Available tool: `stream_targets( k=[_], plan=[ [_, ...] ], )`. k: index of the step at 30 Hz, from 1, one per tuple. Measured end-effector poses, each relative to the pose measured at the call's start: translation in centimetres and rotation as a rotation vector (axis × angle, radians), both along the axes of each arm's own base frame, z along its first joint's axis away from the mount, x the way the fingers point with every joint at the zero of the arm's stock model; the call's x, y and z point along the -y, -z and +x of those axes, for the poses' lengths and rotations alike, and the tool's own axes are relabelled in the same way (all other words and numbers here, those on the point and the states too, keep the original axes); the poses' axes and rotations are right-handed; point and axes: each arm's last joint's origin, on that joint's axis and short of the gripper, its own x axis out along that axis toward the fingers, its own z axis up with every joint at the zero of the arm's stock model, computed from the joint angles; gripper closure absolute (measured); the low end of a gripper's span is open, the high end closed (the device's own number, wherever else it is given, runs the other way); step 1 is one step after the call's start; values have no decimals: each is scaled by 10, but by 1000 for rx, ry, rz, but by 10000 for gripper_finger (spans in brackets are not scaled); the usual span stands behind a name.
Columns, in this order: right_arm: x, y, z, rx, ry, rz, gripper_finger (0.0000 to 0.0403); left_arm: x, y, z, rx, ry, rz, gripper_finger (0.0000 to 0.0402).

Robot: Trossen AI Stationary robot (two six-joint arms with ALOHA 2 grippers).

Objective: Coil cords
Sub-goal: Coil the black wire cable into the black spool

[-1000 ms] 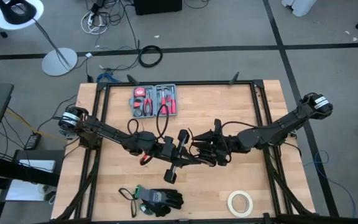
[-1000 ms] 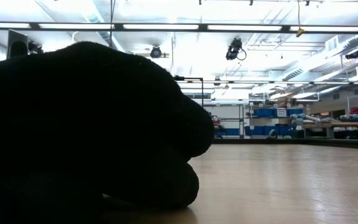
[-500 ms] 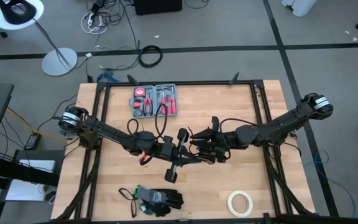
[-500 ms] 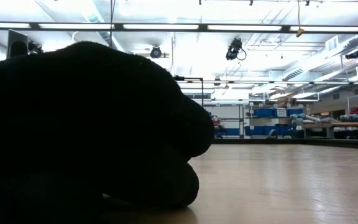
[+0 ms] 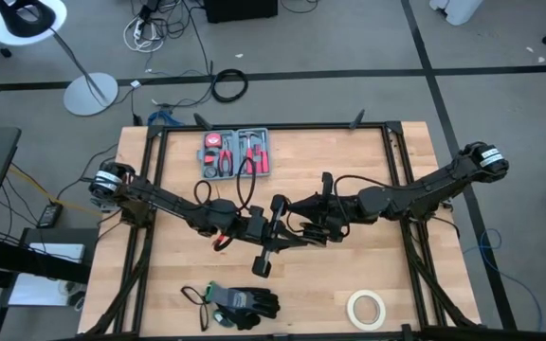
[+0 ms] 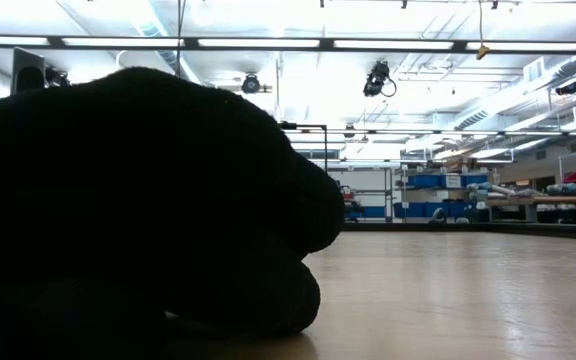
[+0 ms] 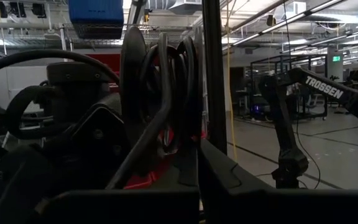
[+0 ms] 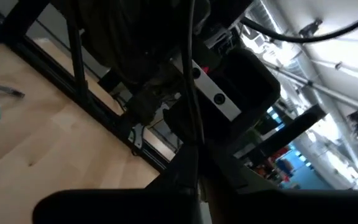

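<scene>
The thin black cord shows in the left wrist view as a small upright coil (image 7: 160, 87) with one strand (image 7: 213, 68) bending up beside it. In the right wrist view it is a single thin strand (image 8: 190, 93). My left gripper (image 5: 282, 232) and my right gripper (image 5: 301, 225) overlap side by side over the middle of the table, each shut on the cord. In the high view the cord between them is mostly hidden by the fingers. My left gripper pinches the coil's lower edge (image 7: 182, 146) between its two fingers, which come level from the table's left. The coil stands upright above the fingertips, several turns together. My right gripper pinches a single strand (image 8: 191, 140) at its fingertips, coming from the table's right. The strand curves on from the fingers and looks slack.
A grey tray of red-handled tools (image 5: 235, 152) lies at the far middle. Black gloves (image 5: 245, 303) lie at the near edge and block most of the low view (image 6: 138, 200). A roll of tape (image 5: 367, 308) lies near right. A small red thing (image 5: 222, 242) lies by the left arm.
My right gripper has moved a little toward the table's left and far edge, closer to my left gripper, and has now shut on the strand. My left gripper has kept still with the coil.
</scene>
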Motion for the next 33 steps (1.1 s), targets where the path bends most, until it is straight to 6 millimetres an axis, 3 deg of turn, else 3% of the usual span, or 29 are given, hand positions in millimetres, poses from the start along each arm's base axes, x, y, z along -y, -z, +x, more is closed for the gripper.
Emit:
stream_targets(
  k=[8,18,26,33],
  plan=[
    [-14,19,-5,-172,-12,78,399,0,1,0,-7,5,2,402],
    [-49,26,-33,-262,64,47,401,1,5,2,-60,15,-16,402],
    [-72,23,-66,-295,9,187,401,1,25,4,-290,-73,-71,402],
    [-69,42,-79,-456,82,388,401,0,48,3,-542,-114,-90,402]
  ],
)
